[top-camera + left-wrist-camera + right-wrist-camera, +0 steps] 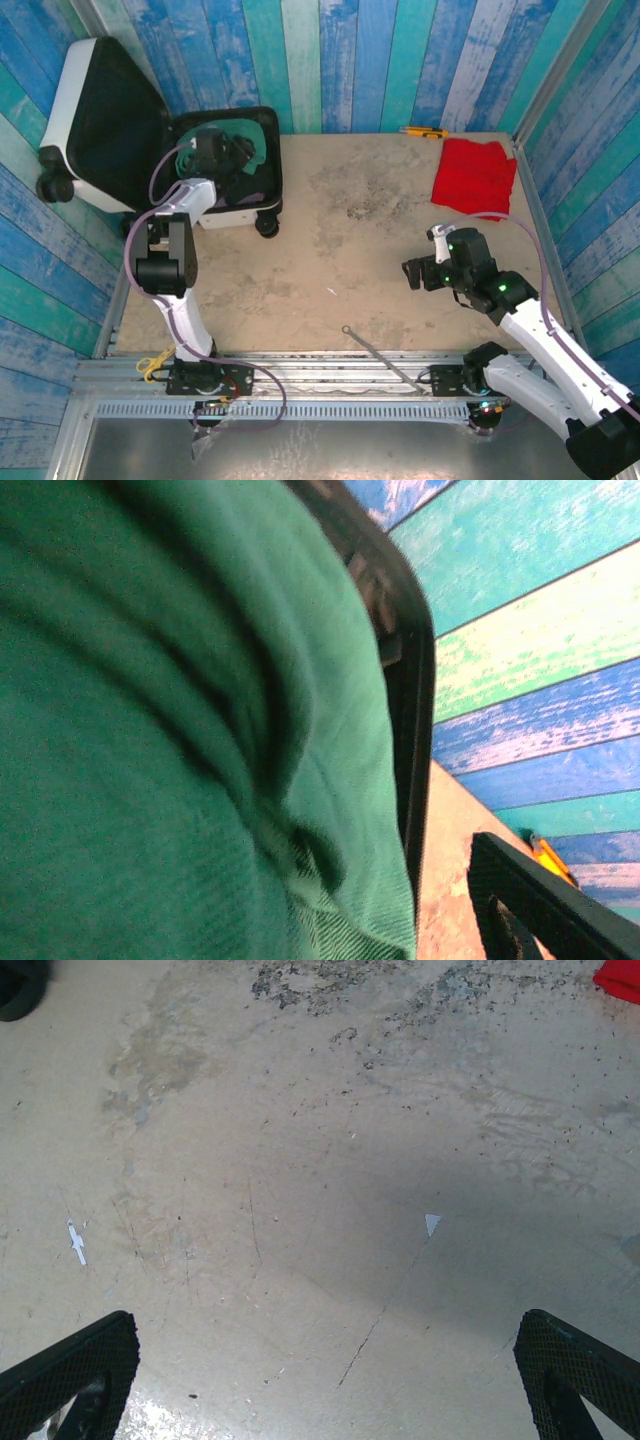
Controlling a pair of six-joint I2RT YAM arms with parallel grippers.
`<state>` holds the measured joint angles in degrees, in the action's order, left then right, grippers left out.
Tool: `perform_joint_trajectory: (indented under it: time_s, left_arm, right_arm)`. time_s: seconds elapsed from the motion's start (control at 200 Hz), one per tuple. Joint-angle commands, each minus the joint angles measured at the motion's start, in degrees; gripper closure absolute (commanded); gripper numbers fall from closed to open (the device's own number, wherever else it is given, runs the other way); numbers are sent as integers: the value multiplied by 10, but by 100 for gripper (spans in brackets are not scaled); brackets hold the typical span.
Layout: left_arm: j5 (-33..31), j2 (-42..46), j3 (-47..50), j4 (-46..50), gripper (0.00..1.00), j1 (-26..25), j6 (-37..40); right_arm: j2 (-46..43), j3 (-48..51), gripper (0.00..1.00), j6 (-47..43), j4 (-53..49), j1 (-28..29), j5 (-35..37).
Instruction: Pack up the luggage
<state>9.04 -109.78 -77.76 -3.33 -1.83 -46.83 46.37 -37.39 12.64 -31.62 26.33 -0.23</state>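
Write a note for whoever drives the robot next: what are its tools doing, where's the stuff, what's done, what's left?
Left tool: down inside the open luggage, right against the green cloth; it is open.
Right tool: open, empty, over bare table.
Done: the green cloth is in the luggage.
Left: the red cloth lies at the table's far right corner, not yet packed. The lid is up, leaning toward the left wall.

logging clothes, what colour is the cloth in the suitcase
Green: the cloth shows best in left wrist view.
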Motion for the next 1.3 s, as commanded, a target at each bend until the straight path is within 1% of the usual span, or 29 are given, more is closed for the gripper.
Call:
perform_joint_trajectory:
  time_s: [0.0,0.16,0.271,0.361,0.466,0.621,0.787,0.947,1.293]
  left_arm:
    - [-16,-13,-8,33,22,-4,0]
    - [-19,7,-4,68,20,-5,12]
    - [-42,30,26,72,17,-5,19]
    - [-63,34,27,81,16,-5,31]
    - [-65,19,3,94,16,-4,43]
    - [-88,-5,-47,118,16,-4,65]
    - [-98,-25,-90,145,16,-4,90]
    - [-105,-27,-98,150,15,-4,104]
    - [-86,-63,-103,164,15,-4,96]
  right_arm:
    - [-9,8,0,5,3,-2,2]
    - [-7,9,0,5,4,-2,2]
    - [-8,10,0,5,5,-1,1]
    - [-8,10,0,4,7,-2,0]
    - [-8,9,0,4,6,-2,-4]
    - [-12,9,0,5,5,-1,-2]
    - [-12,9,0,4,5,-2,0]
    - [-5,9,0,3,6,-1,0]
    - [-4,10,0,4,6,-1,2]
